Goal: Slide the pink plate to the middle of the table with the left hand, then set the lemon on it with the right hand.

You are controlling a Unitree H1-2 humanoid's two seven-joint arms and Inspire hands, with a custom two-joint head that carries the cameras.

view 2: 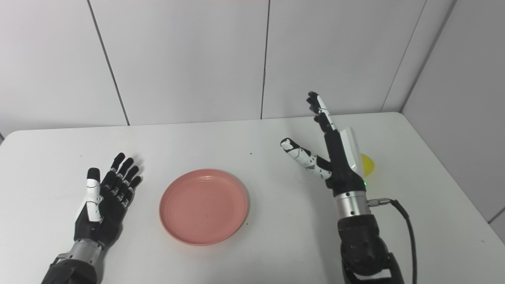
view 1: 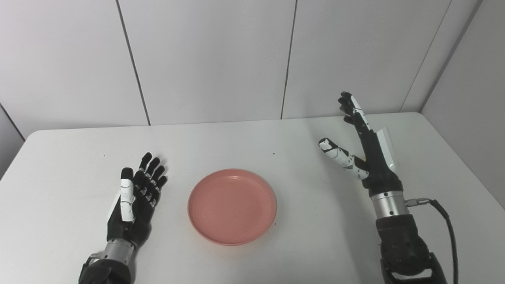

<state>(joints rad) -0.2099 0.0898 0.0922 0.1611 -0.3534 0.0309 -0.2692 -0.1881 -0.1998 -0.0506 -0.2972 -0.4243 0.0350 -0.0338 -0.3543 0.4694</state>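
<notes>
The pink plate (view 1: 232, 206) lies flat near the middle of the white table (view 1: 252, 142), empty. My left hand (view 1: 136, 195) rests palm-up to the left of the plate, fingers spread, open, a small gap away from the rim. My right hand (view 1: 365, 146) stands raised on the right side of the table, fingers pointing up and thumb out, open and holding nothing. A sliver of the yellow lemon (view 2: 367, 164) shows just behind and right of the right hand in the right eye view; the hand hides it in the left eye view.
Grey wall panels (view 1: 213, 59) rise right behind the table's far edge. A black cable (view 1: 447, 225) runs from the right wrist toward the bottom right. The table's right edge (view 1: 465, 165) lies close to the right arm.
</notes>
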